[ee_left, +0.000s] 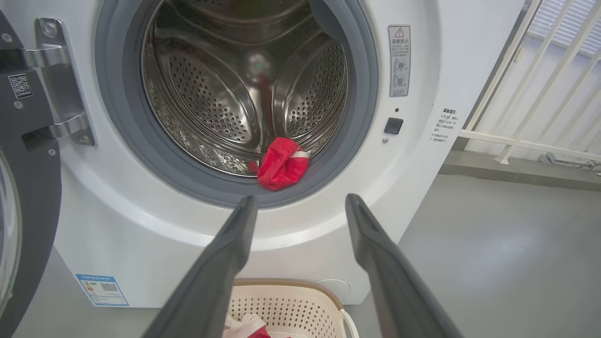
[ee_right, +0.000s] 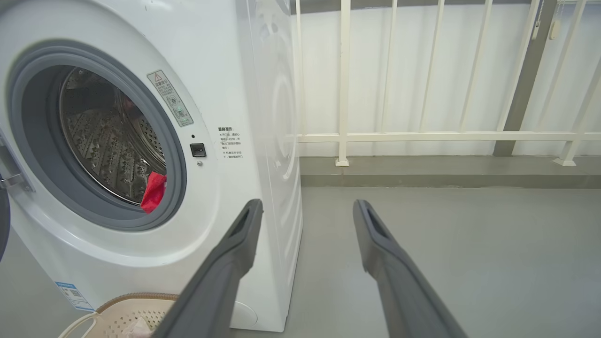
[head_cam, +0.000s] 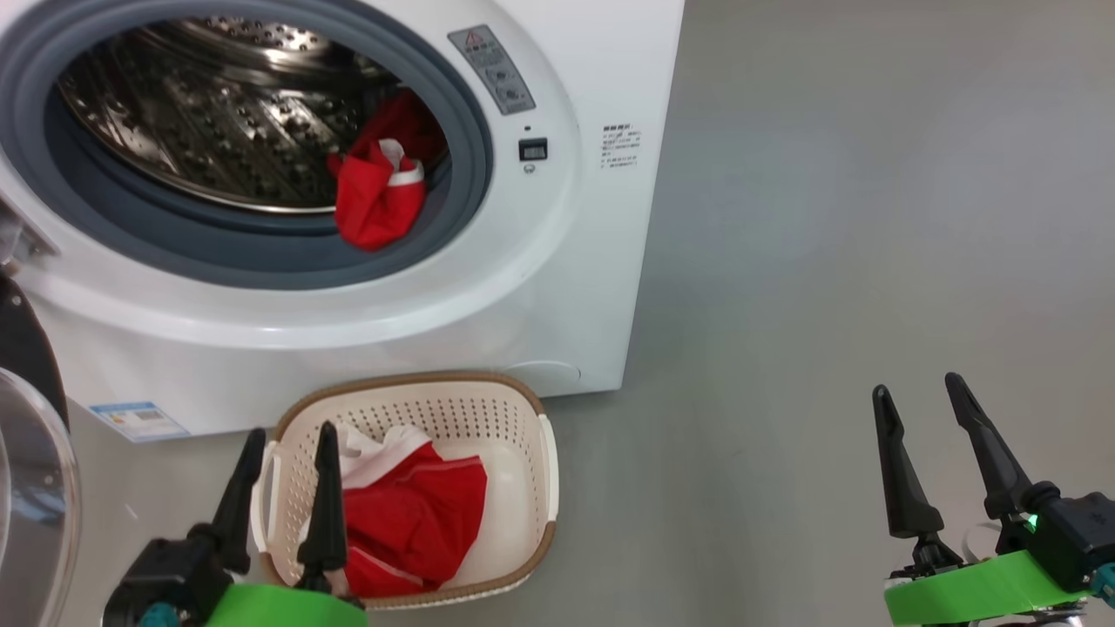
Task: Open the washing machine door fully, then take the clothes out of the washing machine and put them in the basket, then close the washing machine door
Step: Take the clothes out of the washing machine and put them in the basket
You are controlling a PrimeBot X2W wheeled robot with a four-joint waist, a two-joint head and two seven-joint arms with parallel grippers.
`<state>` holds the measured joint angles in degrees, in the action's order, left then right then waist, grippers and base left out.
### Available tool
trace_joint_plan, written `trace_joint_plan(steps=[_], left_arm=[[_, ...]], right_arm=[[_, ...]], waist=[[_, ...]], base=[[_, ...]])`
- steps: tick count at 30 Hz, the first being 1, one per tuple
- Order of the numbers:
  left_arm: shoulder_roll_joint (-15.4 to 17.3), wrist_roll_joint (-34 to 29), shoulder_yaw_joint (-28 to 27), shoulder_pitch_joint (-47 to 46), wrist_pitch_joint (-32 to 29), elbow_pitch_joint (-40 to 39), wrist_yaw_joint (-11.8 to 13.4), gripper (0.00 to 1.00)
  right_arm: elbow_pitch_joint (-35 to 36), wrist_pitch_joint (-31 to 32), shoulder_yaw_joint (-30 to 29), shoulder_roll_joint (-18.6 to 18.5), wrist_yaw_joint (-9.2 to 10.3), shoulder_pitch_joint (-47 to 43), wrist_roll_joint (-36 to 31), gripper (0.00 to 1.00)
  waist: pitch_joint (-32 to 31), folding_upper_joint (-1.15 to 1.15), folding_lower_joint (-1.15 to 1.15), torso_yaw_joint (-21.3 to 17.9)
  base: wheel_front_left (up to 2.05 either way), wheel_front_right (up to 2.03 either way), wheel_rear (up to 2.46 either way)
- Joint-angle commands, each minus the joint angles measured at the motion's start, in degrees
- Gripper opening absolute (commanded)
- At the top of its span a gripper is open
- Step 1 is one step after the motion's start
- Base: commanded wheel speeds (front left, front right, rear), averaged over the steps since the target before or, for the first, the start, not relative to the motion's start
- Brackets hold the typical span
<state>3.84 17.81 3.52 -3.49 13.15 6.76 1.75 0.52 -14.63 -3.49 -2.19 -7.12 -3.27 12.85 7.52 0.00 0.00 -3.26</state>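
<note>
The white washing machine (head_cam: 557, 261) stands with its door (head_cam: 26, 488) swung out to the left, glass bowl showing at the frame's edge. One red garment with white trim (head_cam: 379, 196) hangs over the grey ring at the drum's lower right (ee_left: 281, 162) (ee_right: 153, 191). The cream basket (head_cam: 514, 409) sits on the floor before the machine with red and white clothes (head_cam: 409, 522) inside. My left gripper (head_cam: 292, 440) hovers open over the basket's left side, empty. My right gripper (head_cam: 919, 392) is open and empty, over bare floor to the right.
Grey floor (head_cam: 827, 218) stretches to the machine's right. A white railing (ee_right: 422, 136) and a low step run behind it. The door's metal hinge (ee_left: 61, 80) is at the opening's left.
</note>
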Motion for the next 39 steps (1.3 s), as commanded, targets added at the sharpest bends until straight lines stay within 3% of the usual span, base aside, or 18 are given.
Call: trace_joint_plan(steps=[1, 19, 39], left_arm=[[0.8, 0.2, -1.6, -2.6, 0.4, -1.5, 0.4, 1.00], [0.8, 1.6, -2.2, -14.3, 1.4, 0.0, 0.9, 1.00], [5.9, 2.4, -4.4, -37.9, 1.3, 14.5, 0.1, 1.00]], right_arm=[[1.8, -0.4, 1.3, -0.7, -0.36, 2.2, -0.9, 1.00], [3.5, -0.4, 3.0, -0.7, -0.36, 7.3, -0.8, 1.00], [3.9, -0.4, 5.3, -0.7, -0.36, 13.0, -0.6, 1.00]], waist=[[1.6, 0.00, 0.00, 0.2], [11.9, 0.00, 0.00, 0.1], [21.4, 0.00, 0.00, -1.9]], base=[[0.00, 0.00, 0.00], [0.00, 0.00, 0.00], [0.00, 0.00, 0.00]])
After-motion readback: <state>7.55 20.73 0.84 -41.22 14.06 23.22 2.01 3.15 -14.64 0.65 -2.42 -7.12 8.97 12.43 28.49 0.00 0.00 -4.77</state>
